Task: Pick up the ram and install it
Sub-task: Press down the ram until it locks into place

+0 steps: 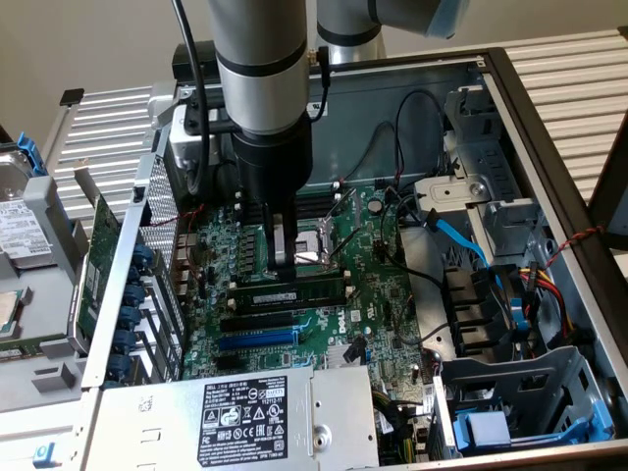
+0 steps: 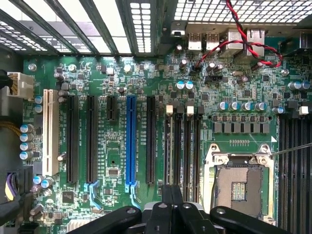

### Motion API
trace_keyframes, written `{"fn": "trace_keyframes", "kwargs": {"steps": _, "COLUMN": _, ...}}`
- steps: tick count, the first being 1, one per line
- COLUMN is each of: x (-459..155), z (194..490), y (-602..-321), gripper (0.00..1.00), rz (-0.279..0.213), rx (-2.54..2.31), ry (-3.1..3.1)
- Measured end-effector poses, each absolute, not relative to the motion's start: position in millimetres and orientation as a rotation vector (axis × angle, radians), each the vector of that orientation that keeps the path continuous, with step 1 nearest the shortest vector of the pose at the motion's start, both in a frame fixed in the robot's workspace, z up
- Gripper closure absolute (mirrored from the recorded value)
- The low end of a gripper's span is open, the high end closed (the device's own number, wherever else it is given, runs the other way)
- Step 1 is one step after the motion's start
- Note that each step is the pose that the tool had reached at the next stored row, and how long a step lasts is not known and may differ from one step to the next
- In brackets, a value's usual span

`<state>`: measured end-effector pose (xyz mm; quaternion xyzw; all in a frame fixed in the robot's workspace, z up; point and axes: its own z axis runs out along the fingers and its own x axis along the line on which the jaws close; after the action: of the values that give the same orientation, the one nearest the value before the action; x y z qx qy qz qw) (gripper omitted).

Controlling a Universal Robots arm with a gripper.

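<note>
The open computer case (image 1: 549,147) takes up most of what I can see, with the green motherboard (image 1: 383,294) flat inside it and the robot arm (image 1: 257,59) reaching straight down into the middle. The hand (image 1: 285,257) sits low over the board, just short of the square processor socket (image 1: 316,245). Right below its tips lies the ram (image 1: 285,294), a thin green stick with a white label, resting in or on a long slot; whether it is clicked home I cannot make out. The hand's fingers are pressed together, and from here they seem to grip nothing, though their tips could be touching the stick's top edge. So, by my reckoning, the stick has already reached the slots and the job is near its end or at the pressing-in stage.

The wrist view adds what the arm blocks: the closed dark fingers (image 2: 171,214) right above the memory slots (image 2: 183,151), the blue slot (image 2: 130,141) and white slot (image 2: 48,131) further off, and the empty socket (image 2: 239,183) beside them.
</note>
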<state>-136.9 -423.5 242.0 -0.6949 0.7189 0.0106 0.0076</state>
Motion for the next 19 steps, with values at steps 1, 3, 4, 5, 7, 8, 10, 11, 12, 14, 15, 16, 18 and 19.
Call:
{"fn": "trace_keyframes", "kwargs": {"steps": 1, "x": -136.5, "z": 241.7, "y": -423.4, "gripper": 0.89, "rz": 0.034, "rx": -2.173, "ry": 2.248}}
{"fn": "trace_keyframes", "kwargs": {"steps": 3, "x": -136.4, "z": 240.8, "y": -423.3, "gripper": 0.89, "rz": 0.035, "rx": -2.173, "ry": 2.249}}
{"fn": "trace_keyframes", "kwargs": {"steps": 4, "x": -136.2, "z": 240.3, "y": -423.2, "gripper": 0.89, "rz": 0.035, "rx": -2.174, "ry": 2.249}}
{"fn": "trace_keyframes", "kwargs": {"steps": 5, "x": -136.1, "z": 239.8, "y": -423.2, "gripper": 0.89, "rz": 0.035, "rx": -2.174, "ry": 2.25}}
{"fn": "trace_keyframes", "kwargs": {"steps": 7, "x": -135.8, "z": 239.0, "y": -423.0, "gripper": 0.89, "rz": 0.033, "rx": -2.176, "ry": 2.251}}
{"fn": "trace_keyframes", "kwargs": {"steps": 8, "x": -135.6, "z": 238.8, "y": -422.9, "gripper": 0.89, "rz": 0.033, "rx": -2.176, "ry": 2.252}}
{"fn": "trace_keyframes", "kwargs": {"steps": 10, "x": -135.0, "z": 238.6, "y": -422.6, "gripper": 0.89, "rz": 0.032, "rx": -2.177, "ry": 2.252}}
{"fn": "trace_keyframes", "kwargs": {"steps": 11, "x": -134.9, "z": 238.4, "y": -422.3, "gripper": 0.89, "rz": 0.032, "rx": -2.178, "ry": 2.251}}
{"fn": "trace_keyframes", "kwargs": {"steps": 12, "x": -134.6, "z": 238.2, "y": -422.1, "gripper": 0.89, "rz": 0.032, "rx": -2.179, "ry": 2.25}}
{"fn": "trace_keyframes", "kwargs": {"steps": 14, "x": -134.2, "z": 238.0, "y": -422.0, "gripper": 0.89, "rz": 0.032, "rx": -2.181, "ry": 2.248}}
{"fn": "trace_keyframes", "kwargs": {"steps": 15, "x": -134.0, "z": 237.7, "y": -421.8, "gripper": 0.89, "rz": 0.032, "rx": -2.182, "ry": 2.247}}
{"fn": "trace_keyframes", "kwargs": {"steps": 16, "x": -133.9, "z": 237.4, "y": -421.7, "gripper": 0.89, "rz": 0.031, "rx": -2.183, "ry": 2.246}}
{"fn": "trace_keyframes", "kwargs": {"steps": 18, "x": -133.6, "z": 236.7, "y": -421.6, "gripper": 0.89, "rz": 0.03, "rx": -2.187, "ry": 2.244}}
{"fn": "trace_keyframes", "kwargs": {"steps": 19, "x": -133.4, "z": 236.3, "y": -421.5, "gripper": 0.89, "rz": 0.03, "rx": -2.189, "ry": 2.243}}
